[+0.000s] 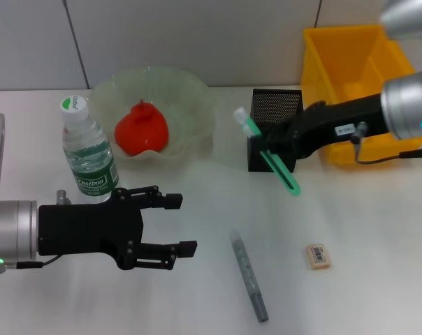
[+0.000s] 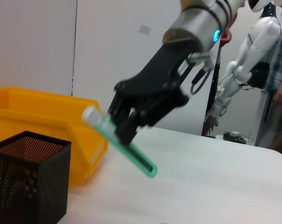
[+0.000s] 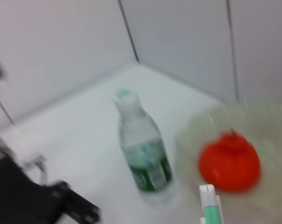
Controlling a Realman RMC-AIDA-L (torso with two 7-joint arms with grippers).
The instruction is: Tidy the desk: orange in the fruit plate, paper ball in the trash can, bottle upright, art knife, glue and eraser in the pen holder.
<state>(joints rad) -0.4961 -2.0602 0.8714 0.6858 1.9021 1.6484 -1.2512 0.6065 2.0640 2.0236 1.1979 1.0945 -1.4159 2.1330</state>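
Orange point(image 1: 142, 130) sits in the fruit plate point(image 1: 190, 98); bottle point(image 1: 89, 153) stands upright. Right tool point(image 1: 268, 150) pinches the green art knife point(image 1: 275, 165) at the pen holder point(image 1: 274, 107). Glue and eraser point(image 1: 318, 255) remain on the surface point(image 1: 365, 293); left tool point(image 1: 175, 225) hangs spread.

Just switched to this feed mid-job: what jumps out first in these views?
The right gripper holds a green art knife tilted beside the black mesh pen holder, not yet in it. The orange sits in the fruit plate and the bottle stands upright. The left gripper hovers open near the bottle.
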